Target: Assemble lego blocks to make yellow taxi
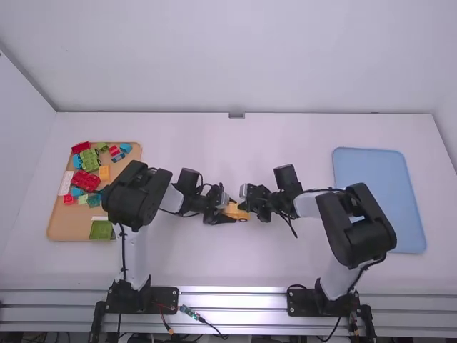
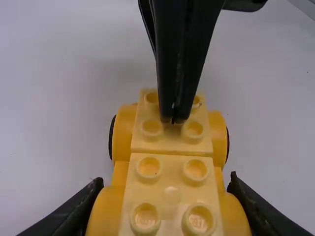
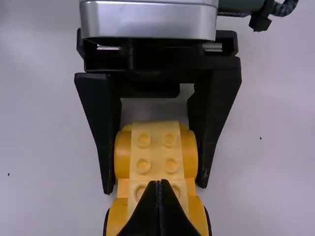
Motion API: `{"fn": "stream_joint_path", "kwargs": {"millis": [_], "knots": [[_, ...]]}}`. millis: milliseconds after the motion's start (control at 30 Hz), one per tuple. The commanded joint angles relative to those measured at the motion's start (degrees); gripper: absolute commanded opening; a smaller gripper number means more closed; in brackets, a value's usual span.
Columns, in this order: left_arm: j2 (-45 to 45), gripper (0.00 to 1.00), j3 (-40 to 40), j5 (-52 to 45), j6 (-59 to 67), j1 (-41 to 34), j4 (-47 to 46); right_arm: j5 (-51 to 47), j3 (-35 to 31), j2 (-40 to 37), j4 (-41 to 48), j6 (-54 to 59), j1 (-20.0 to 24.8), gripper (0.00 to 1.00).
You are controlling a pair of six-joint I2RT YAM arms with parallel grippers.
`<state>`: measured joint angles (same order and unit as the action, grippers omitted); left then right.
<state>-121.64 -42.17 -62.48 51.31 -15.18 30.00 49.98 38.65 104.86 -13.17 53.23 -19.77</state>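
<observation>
Yellow car (image 1: 232, 211): on the white table (image 1: 214, 264), between the two grippers, wheels down.
Studded bricks: a near yellow brick (image 2: 170, 191) and a far yellow brick (image 2: 172, 140) sit end to end along the car's top, with a seam between them.
Wheels: dark rims, one of them the wheel (image 2: 228, 145), show at the sides of the car's end nearer the right gripper.
Left gripper (image 2: 165, 182): its fingers clasp the car from both sides, at the end away from the wheels seen.
Right gripper (image 3: 158, 182): fingers together with nothing between them, tips over the car's far brick, apparently touching its studs.
Tan tray (image 1: 61, 227): well to the left of the car, holding red, green, blue and teal blocks, plus a yellow-orange block (image 1: 104, 172).
Blue tray (image 1: 378, 200): well to the right of the car.
Done: wheeled base and both top bricks are in place on the car, as far as shows.
Step in hand: probably pressing the far brick down while the car is braced; whether it is fully seated I cannot tell.
Left to do: perhaps the yellow-orange block goes on top of the car; otherwise a final press may finish it.
Risk: an off-centre push could tip the car or loosen a brick.
</observation>
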Motion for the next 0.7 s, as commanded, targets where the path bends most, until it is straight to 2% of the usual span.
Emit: {"fn": "stream_joint_path", "kwargs": {"millis": [0,133,233,500,667], "knots": [[-1.9,0.48,1.0,4.5,-0.9,-0.5,-1.3,-1.8,1.0,4.4,0.4,-1.0,-0.2,0.0],[-1.9,0.46,1.0,4.5,-0.9,-0.6,-1.2,-1.8,3.1,7.1,2.6,-0.9,-0.1,0.0],[-1.9,0.45,0.9,4.5,-0.9,-0.5,-1.0,-2.5,4.2,8.0,7.4,4.1,-0.1,0.0],[-1.9,0.43,-0.7,4.5,-6.9,-0.6,0.6,-5.7,4.1,10.6,7.2,5.8,-0.1,0.0],[-1.9,0.43,-0.9,4.5,-7.0,-0.6,0.5,-2.3,6.9,8.6,9.2,4.8,0.7,0.0]]}}
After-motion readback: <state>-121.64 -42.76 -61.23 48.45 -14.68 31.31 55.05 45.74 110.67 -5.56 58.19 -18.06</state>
